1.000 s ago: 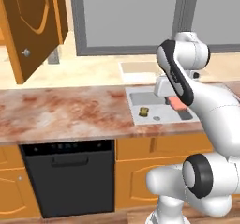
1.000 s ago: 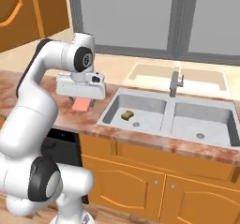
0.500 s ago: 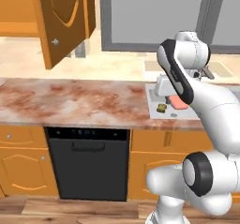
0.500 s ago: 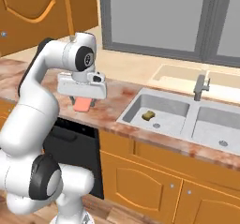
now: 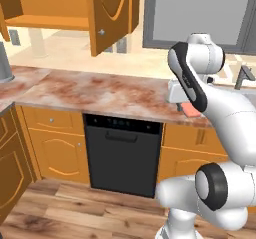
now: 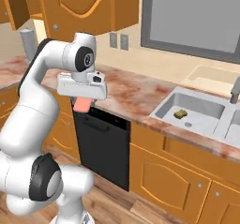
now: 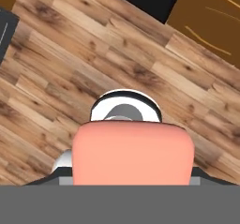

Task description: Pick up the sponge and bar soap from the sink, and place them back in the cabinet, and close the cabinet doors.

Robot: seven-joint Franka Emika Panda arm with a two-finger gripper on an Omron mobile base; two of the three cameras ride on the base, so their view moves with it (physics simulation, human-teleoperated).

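Observation:
My gripper (image 6: 83, 102) is shut on the salmon-pink bar soap (image 6: 82, 105) and holds it in front of the counter edge, above the dishwasher. The left base view shows that bar soap (image 5: 190, 111) under my hand, and it is large in the hand view (image 7: 133, 153) over the wooden floor. The yellow-brown sponge (image 6: 180, 113) lies in the left basin of the sink (image 6: 208, 107). The cabinet (image 5: 50, 20) hangs open at the upper left, its shelf bare. One arched cabinet door (image 5: 111, 13) swings out toward me, and the same door (image 6: 84, 7) shows in the right base view.
A black dishwasher (image 5: 122, 153) sits under the marbled counter (image 5: 100, 90). A grey cylinder (image 5: 4, 63) stands at the counter's left end. The grey faucet (image 6: 236, 91) rises behind the sink. A window (image 6: 197, 17) lies behind the counter.
Both base views have slid along the counter: the base has turned left, so the sink has dropped away to the right and the open cabinet has come further into view. The bar soap stays gripped.

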